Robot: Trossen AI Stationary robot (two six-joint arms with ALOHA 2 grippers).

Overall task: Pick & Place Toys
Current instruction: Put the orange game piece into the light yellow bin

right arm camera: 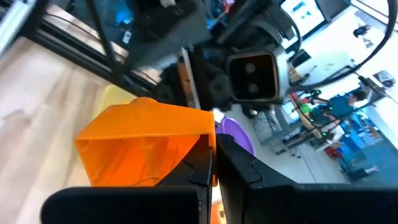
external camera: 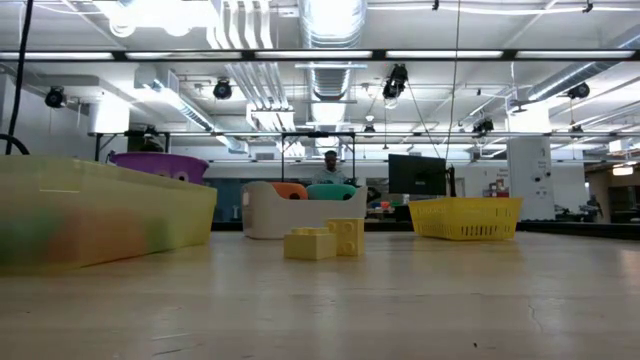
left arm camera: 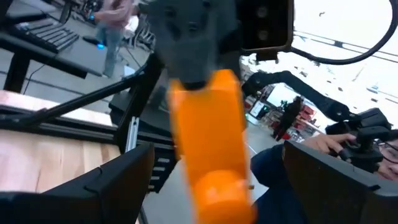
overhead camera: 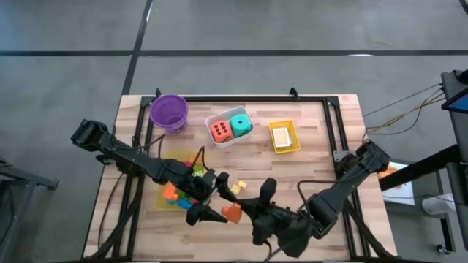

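Orange block point(overhead camera: 232, 212) pinched in right tool point(overhead camera: 245, 207), just off the yellow tray point(overhead camera: 162, 199).
Left tool point(overhead camera: 212, 205) sits tray-side of it, fingers spread wide either side, empty; block's narrow width runs across that gap.

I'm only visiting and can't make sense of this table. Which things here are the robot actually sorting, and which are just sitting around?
Job:
orange block, held by the right gripper
left gripper, open beside it
yellow blocks
two dice
blocks in the yellow bin

Lying about:
purple bowl
white tray
yellow basket
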